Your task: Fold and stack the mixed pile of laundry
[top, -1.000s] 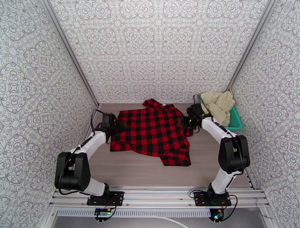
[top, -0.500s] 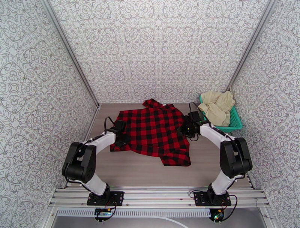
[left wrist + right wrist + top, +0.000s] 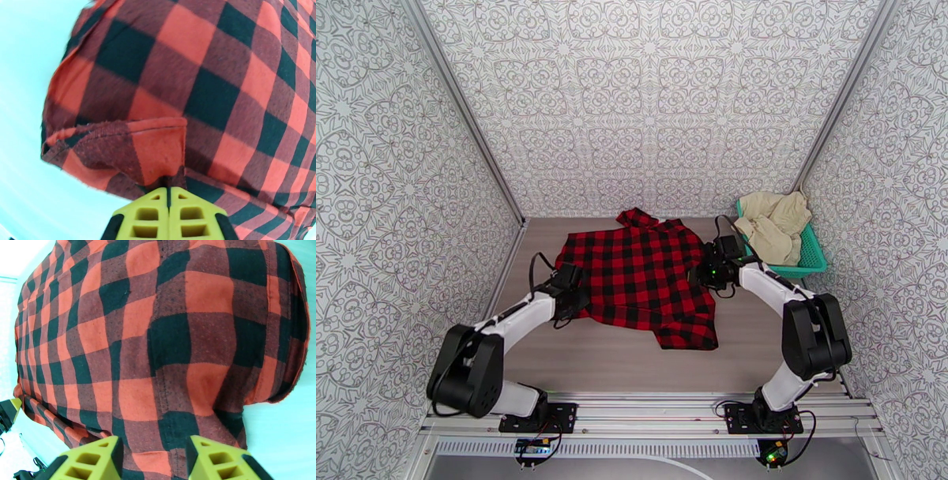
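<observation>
Checked shirt (image 3: 640,276) near teal basket (image 3: 812,253)

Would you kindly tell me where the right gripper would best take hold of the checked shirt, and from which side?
Probably the edge of the checked shirt facing the teal basket, approached low from that side. The shirt lies flat, so only its edge offers a lip; the open right gripper straddles it, and the left gripper pinches the opposite edge.
</observation>
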Tool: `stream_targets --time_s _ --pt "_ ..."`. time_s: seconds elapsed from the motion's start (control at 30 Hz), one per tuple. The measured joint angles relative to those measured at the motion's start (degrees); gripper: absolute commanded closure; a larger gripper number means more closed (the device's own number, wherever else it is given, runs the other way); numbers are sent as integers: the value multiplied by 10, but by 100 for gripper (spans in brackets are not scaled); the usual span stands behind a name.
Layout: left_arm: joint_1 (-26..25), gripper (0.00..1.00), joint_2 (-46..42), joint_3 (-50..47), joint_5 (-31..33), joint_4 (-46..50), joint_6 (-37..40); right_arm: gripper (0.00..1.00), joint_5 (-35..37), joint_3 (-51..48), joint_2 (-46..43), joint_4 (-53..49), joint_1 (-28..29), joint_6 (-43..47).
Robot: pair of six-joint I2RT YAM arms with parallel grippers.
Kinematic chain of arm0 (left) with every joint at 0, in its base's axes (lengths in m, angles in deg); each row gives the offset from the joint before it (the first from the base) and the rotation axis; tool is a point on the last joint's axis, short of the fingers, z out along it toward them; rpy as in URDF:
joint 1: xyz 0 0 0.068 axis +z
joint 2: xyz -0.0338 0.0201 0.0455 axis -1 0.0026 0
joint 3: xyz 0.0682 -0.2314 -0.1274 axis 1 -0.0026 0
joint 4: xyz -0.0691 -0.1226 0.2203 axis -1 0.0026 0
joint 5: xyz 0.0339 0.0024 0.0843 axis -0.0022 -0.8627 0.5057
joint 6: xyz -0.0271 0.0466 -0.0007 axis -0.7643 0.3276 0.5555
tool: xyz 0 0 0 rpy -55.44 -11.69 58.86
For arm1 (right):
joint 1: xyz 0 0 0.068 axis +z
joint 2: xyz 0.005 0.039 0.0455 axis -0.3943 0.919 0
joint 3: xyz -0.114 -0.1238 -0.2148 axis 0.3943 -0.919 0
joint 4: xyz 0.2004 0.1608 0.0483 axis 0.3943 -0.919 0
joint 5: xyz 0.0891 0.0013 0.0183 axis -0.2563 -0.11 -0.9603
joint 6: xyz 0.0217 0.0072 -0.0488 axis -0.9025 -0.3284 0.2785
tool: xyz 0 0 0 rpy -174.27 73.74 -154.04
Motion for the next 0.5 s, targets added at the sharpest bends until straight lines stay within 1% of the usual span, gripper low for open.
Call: stream_targets --time_s 0.13,0.27,0.37,0.47,0.5 --pt "-21 100 -45 -24 12 8 -37 52 -2 0 0 4 0 0" --pt "-55 100 -123 -66 27 26 -91 52 -3 0 0 5 0 0" --pt "-85 100 -176 -99 42 52 -140 52 -4 0 0 5 0 0" --pt "-104 100 -205 -120 54 90 -184 52 -5 -1 0 9 0 0" --pt "-106 98 -209 -125 59 99 -194 52 -5 -2 0 10 0 0"
